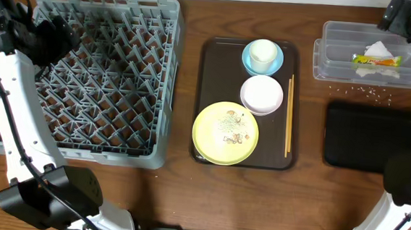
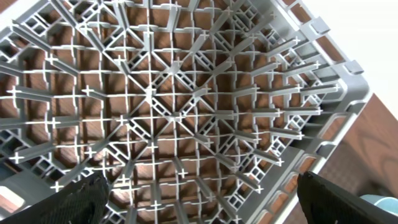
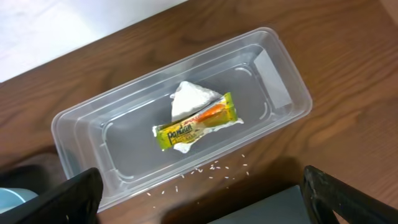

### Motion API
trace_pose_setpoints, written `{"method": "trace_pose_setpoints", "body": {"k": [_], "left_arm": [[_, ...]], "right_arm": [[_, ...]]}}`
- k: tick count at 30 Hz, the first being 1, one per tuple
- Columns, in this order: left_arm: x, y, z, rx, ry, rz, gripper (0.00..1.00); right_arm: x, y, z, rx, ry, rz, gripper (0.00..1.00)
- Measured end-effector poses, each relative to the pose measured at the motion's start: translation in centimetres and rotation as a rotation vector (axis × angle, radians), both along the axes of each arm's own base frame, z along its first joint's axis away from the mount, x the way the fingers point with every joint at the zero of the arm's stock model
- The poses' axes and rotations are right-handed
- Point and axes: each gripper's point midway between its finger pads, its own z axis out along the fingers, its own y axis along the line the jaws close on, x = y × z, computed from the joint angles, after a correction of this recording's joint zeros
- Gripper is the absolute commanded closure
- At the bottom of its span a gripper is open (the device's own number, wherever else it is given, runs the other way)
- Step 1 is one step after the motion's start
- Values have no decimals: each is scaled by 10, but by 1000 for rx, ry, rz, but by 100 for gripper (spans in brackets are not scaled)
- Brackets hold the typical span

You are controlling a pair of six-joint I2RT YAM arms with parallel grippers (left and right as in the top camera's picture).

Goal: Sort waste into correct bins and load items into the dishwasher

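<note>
The left gripper (image 2: 205, 208) is hanging over the grey dish rack (image 2: 186, 106) with its fingers (image 2: 81, 199) spread wide and nothing between them. The right gripper (image 3: 202, 208) is gaping equally wide. Ahead of its fingers, inside the clear tub (image 3: 81, 127), the snack wrapper (image 3: 196, 124) is lying across the napkin (image 3: 189, 99). Crumbs (image 3: 211, 169) are dotting the table nearer the fingers. Only the overhead view is showing the cup (image 1: 263, 52), blue bowl (image 1: 248, 61), white bowl (image 1: 261, 95), plate (image 1: 224, 133) and chopsticks (image 1: 290, 114) sitting on the brown tray (image 1: 207, 93).
</note>
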Motion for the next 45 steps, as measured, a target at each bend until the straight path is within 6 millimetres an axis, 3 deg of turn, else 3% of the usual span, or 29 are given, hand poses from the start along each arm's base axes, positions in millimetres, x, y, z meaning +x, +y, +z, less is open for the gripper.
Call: {"method": "trace_pose_setpoints", "body": {"k": [10,14,20,23,28,32,35,45], "left_arm": [[5,-15,2,-153,-45,86,2],[17,-43,10,-259,-107,-44,2],[45,-157,39,-363,-254,-526,1],[56,-228,52,-343,-327,-762,1],[65,-339,52,-243,-397,-1030,1],[79,-400,27,-98,-404,-1100,1],[90,-430,-2,4,-375,-1102,1],[105,-477,-130,164,-176,-1141,0]], "right_arm": [[-1,-3,0,2,0,-7,1],[-1,-3,0,4,0,-5,1],[0,-3,0,4,0,-4,1],[0,-3,0,4,0,-4,1],[-1,-3,0,4,0,-4,1],[-1,-3,0,4,0,-4,1],[0,-3,0,5,0,-4,1],[0,-2,0,7,0,-2,1]]}}
